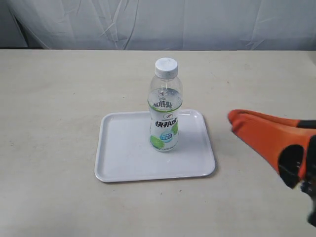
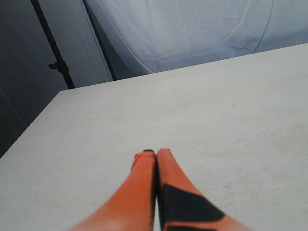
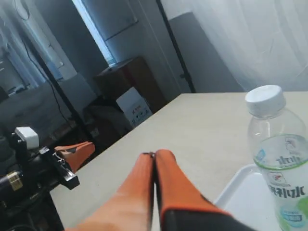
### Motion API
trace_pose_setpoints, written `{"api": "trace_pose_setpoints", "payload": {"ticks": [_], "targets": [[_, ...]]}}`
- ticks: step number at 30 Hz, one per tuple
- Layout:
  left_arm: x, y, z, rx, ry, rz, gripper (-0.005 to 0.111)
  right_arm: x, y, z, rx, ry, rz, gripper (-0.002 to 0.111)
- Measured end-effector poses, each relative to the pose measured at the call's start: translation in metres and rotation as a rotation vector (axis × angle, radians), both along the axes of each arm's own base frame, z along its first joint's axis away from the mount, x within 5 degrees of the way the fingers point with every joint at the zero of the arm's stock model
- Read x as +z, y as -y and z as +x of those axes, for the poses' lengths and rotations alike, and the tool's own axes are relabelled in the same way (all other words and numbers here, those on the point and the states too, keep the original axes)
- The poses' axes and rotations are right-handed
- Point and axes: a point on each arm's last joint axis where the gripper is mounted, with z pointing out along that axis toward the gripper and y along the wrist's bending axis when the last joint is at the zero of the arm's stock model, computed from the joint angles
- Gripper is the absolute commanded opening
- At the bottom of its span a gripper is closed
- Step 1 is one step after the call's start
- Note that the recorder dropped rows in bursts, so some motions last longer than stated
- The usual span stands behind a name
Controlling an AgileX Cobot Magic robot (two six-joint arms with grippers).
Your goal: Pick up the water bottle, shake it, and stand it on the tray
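The water bottle (image 1: 165,106) stands upright on the tray (image 1: 123,163), seen across a pale table (image 1: 54,98). Nearest, at the right, the right gripper (image 1: 232,118) hangs just off the tray's edge, its orange fingers pressed together on nothing, clear of the bottle. Beyond it lies the flat white tray, with the bottle right of its centre. The bottle looks nearly full, so probably fairly weighty for its size. Its thin clear plastic would likely be smooth and give under a hard squeeze. The labelled midsection seems the best place to grasp, and being tall and narrow, it could tip. The left gripper (image 2: 156,153), fingers also together, points over bare table elsewhere. Farthest hangs a white curtain (image 1: 148,24).
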Motion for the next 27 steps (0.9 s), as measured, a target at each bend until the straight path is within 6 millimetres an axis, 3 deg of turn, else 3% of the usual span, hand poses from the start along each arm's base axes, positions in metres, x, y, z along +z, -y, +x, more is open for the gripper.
{"api": "trace_pose_setpoints", "payload": {"ticks": [4,9,27], "targets": [[0.000,0.000,0.000,0.000,0.000,0.000,0.000,-0.011,0.026,-0.012,-0.144,-0.026,0.123,0.004],[0.000,0.000,0.000,0.000,0.000,0.000,0.000,-0.009,0.050,-0.021,-0.350,-0.051,0.368,0.004],[0.000,0.000,0.000,0.000,0.000,0.000,0.000,-0.017,0.055,-0.023,-0.383,-0.148,0.512,0.004]]}}
